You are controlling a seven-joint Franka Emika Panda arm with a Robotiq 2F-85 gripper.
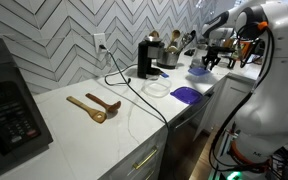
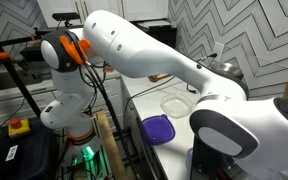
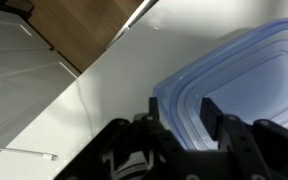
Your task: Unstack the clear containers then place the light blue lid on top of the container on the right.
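Note:
The clear containers [image 1: 156, 88] stand mid-counter and look like one stack; they also show in an exterior view [image 2: 176, 103]. The light blue lid [image 3: 234, 85] sits on another clear container, above the white counter, pale blue with rounded corners, and shows small in an exterior view [image 1: 198, 71]. My gripper [image 3: 184, 115] hangs just above the lid's near corner, its two black fingers apart with the lid's rim between them. It is open and holds nothing. In an exterior view the gripper [image 1: 211, 60] is at the counter's far end, well away from the other containers.
A larger, darker blue-purple lid [image 1: 185, 94] lies near the counter's front edge, also seen in an exterior view [image 2: 156, 129]. Two wooden spoons [image 1: 94, 106], a black coffee machine [image 1: 147, 58] with its cable, and a black appliance [image 1: 9, 110] share the counter.

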